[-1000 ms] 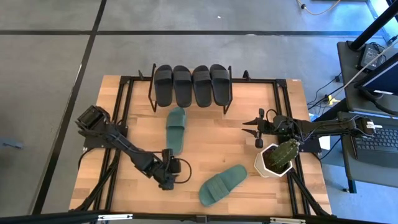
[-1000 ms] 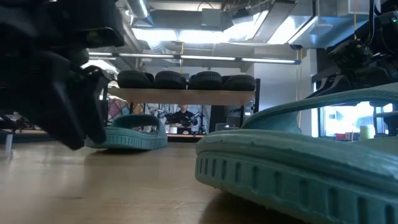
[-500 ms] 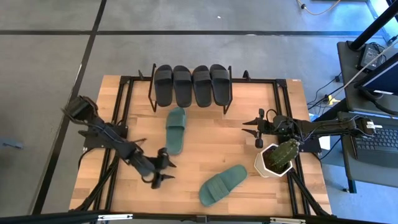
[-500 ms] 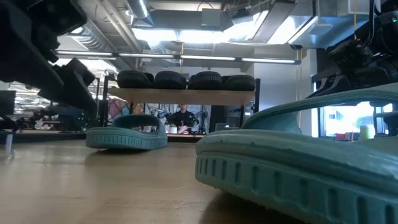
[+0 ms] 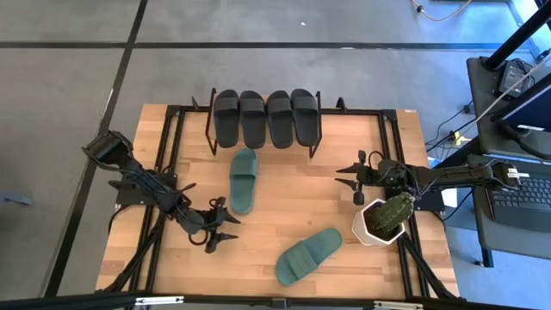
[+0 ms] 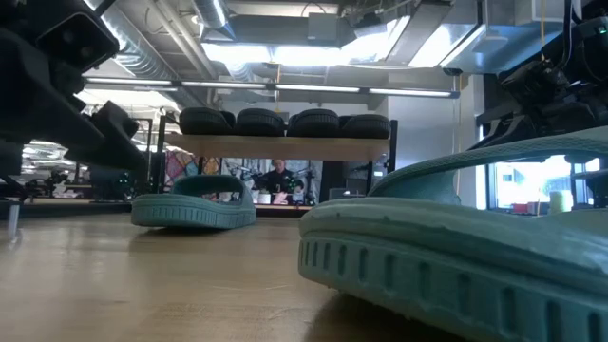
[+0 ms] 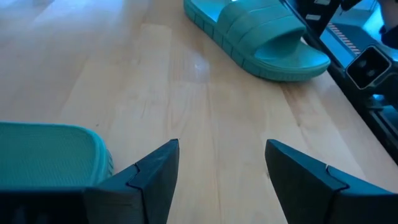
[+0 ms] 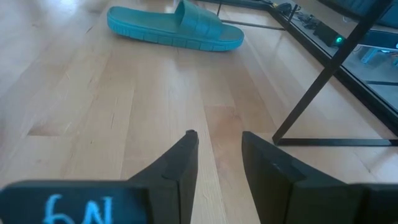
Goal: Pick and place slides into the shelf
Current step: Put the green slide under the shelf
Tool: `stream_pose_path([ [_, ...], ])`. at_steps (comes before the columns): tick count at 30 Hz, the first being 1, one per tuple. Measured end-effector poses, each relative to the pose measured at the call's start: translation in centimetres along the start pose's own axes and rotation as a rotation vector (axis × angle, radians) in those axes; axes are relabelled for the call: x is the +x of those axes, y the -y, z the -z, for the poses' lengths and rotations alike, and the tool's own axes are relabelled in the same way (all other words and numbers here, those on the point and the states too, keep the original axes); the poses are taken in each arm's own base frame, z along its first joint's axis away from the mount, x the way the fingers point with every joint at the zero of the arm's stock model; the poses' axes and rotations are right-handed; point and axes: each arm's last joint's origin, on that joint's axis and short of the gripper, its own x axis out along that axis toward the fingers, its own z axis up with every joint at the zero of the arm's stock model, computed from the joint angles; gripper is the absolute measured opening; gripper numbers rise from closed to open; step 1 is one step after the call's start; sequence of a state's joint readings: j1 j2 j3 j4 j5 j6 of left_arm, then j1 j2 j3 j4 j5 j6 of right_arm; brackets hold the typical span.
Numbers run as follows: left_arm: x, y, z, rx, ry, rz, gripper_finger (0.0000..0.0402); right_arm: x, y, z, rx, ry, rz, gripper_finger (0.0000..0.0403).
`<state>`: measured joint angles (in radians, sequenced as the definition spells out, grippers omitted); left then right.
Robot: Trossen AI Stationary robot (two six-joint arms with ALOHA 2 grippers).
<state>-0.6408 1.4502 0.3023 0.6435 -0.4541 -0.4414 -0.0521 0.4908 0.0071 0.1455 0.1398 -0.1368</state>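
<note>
Four black slides (image 5: pixel 266 118) are seen lined up on the shelf (image 5: pixel 210 129) at the table's (image 5: pixel 344 172) twelve o'clock edge. One teal slide (image 5: pixel 243 179) lies just below the shelf, and the other teal slide (image 5: pixel 308 255) sits toward five o'clock near the front edge. The left gripper (image 5: pixel 220 227) is held partly open and empty over bare wood between the two. The right gripper (image 5: pixel 350 178) is parked at three o'clock beside a potted cactus (image 5: pixel 387 215), its fingers partly apart and holding nothing.
</note>
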Motion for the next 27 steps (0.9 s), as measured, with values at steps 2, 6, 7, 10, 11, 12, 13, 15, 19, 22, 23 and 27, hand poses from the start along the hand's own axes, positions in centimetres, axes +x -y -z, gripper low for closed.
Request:
stream_pose_path([
  [2,0.1,-0.1,-0.1,-0.005,0.002,-0.007,0.0229,0.0,0.0,0.0,0.0,0.0,0.0,0.0126],
  [6,0.2,-0.3,-0.1,-0.043,0.0,-0.015,0.0229,0.0,0.0,0.0,0.0,0.0,0.0,0.0126],
  [7,0.2,-0.4,0.0,-0.048,-0.003,-0.018,0.0229,0.0,0.0,0.0,0.0,0.0,0.0,0.0126],
  [10,0.5,-0.5,0.4,-0.042,-0.021,-0.028,0.0229,0.0,0.0,0.0,-0.001,0.0,0.0,0.0126],
  [11,0.6,-0.5,0.6,-0.044,-0.027,-0.031,0.0229,0.0,0.0,0.0,-0.001,0.0,0.0,0.0126],
  [12,0.7,-0.5,0.7,-0.045,-0.033,-0.037,0.0229,0.0,0.0,0.0,-0.001,0.0,0.0,0.0126],
  [13,0.8,-0.5,0.9,-0.053,-0.034,-0.042,0.0229,0.0,0.0,0.0,-0.001,0.0,0.0,0.0126],
  [15,1.1,-0.5,1.0,-0.07,-0.025,-0.042,0.0229,0.0,0.0,0.0,-0.002,-0.001,0.0,0.0126],
  [19,1.5,-0.4,1.2,-0.081,0.007,-0.055,0.0229,0.0,0.0,0.0,-0.002,-0.001,0.0,0.0126],
  [22,1.8,-0.5,1.6,-0.084,0.007,-0.073,0.0229,0.0,0.0,0.0,-0.002,-0.001,0.0,0.0126],
  [23,1.9,-0.6,1.8,-0.093,0.003,-0.087,0.0229,0.0,0.0,0.0,-0.002,-0.001,0.0,0.0126],
  [27,2.2,-0.9,2.4,-0.106,0.001,-0.143,0.0229,0.0,0.0,0.0,-0.002,-0.001,0.0,0.0126],
])
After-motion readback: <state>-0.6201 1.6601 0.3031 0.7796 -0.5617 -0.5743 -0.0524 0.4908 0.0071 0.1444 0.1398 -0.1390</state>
